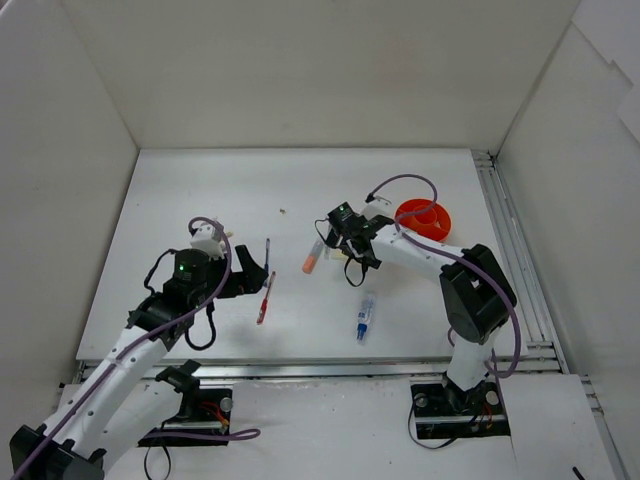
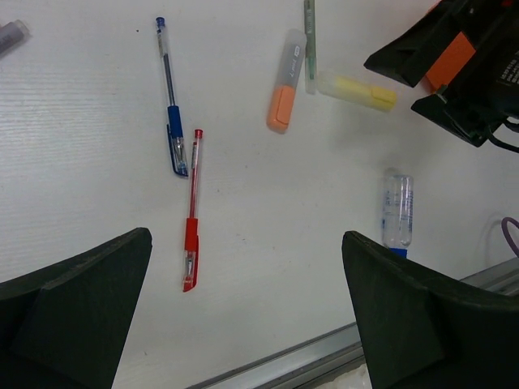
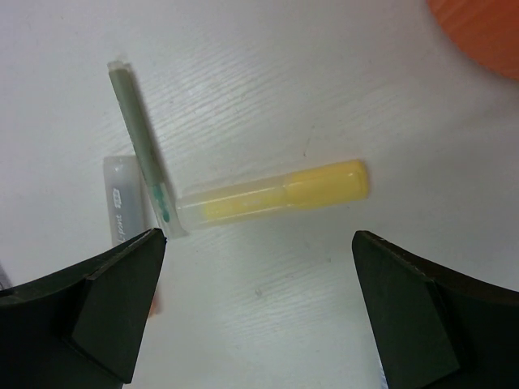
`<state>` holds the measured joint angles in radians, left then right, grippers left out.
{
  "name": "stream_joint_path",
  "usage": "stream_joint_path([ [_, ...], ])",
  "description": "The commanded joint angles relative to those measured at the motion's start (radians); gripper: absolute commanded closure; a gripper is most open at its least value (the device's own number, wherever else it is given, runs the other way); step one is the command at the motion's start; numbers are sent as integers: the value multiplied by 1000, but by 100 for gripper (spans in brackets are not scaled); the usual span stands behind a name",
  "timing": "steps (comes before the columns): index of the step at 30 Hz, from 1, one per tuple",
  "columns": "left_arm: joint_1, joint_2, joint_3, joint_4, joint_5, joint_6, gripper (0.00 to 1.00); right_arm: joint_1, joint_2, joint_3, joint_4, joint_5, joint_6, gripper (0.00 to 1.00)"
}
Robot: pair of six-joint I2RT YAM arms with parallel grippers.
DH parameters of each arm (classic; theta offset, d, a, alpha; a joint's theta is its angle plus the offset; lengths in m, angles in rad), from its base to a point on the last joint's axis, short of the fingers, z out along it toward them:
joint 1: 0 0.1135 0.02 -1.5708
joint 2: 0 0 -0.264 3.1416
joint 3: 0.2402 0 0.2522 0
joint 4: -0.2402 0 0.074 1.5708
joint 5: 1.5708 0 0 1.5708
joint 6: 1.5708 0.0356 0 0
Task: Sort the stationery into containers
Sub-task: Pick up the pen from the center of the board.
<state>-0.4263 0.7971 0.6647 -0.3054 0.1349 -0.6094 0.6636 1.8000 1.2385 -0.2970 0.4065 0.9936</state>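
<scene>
Hovering over the yellow highlighter (image 3: pixel 276 194), the right fingers (image 3: pixel 105 300) stood spread wide with nothing between them. The highlighter lay flat on the white surface (image 1: pixel 200 200), its end touching a green pen (image 3: pixel 138 138), with the orange cup (image 1: pixel 425 218) near. The left fingers (image 2: pixel 73 300) gaped just as wide, empty, above a red pen (image 2: pixel 191 211). A blue pen (image 2: pixel 170 97), an orange highlighter (image 2: pixel 284 81) and a blue-capped clear marker (image 2: pixel 397 212) lay scattered outside the cup.

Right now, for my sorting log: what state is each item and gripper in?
left gripper, open, empty
right gripper, open, empty
yellow marker, flat under right gripper
green pen, flat, touching yellow marker
orange marker, flat
red pen, flat, capped
blue pen, flat, capped
clear marker, flat
orange cup, upright, contents unclear
</scene>
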Motion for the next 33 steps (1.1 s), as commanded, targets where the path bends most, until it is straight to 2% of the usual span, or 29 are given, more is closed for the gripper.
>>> stream_joint_path([
  [1, -5, -55, 1, 55, 25, -10, 0, -21, 15, 67, 1, 89, 149, 2],
  [7, -5, -76, 33, -9, 9, 7, 0, -28, 54, 70, 2, 74, 321, 2],
  [12, -5, -72, 29, -18, 32, -21, 0, -29, 39, 19, 2, 135, 470, 2],
  [16, -5, -79, 26, -37, 57, -21, 0, -30, 51, 42, 2, 147, 478, 2],
  [27, -5, -159, 21, -107, -15, -15, 0, -44, 125, 22, 2, 68, 473, 3],
  [30, -5, -156, 27, -126, -34, -15, 0, -65, 127, 36, 2, 75, 449, 11],
  [33, -5, -153, 32, -127, -50, -16, 0, -84, 128, 39, 2, 71, 410, 25],
])
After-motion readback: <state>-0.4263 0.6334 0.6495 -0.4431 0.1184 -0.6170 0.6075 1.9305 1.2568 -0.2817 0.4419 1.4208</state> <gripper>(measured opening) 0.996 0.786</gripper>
